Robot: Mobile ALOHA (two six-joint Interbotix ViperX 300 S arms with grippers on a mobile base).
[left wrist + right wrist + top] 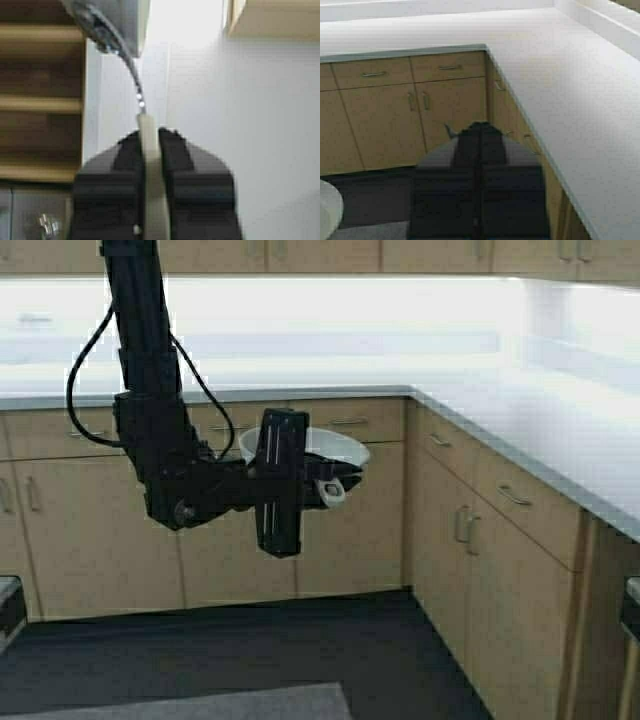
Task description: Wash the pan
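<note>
The pan (304, 444), white and round, hangs in the air in front of the cabinet corner, held by its cream handle (331, 490). My left gripper (322, 483) is shut on that handle, with the arm reaching in from the left. In the left wrist view the handle (151, 170) runs edge-on between the dark fingers (180, 165) of the left gripper (150, 136), and the pan's body (117, 22) shows beyond it. My right gripper (480, 131) is shut and empty, held above the floor and facing the cabinets; it is out of the high view.
A white L-shaped countertop (520, 410) runs along the back and right over wooden cabinets (90, 520) with metal pulls. The floor (250, 650) is dark, with a grey mat (200, 705) at the near edge. A pale round edge (327, 210) shows in the right wrist view.
</note>
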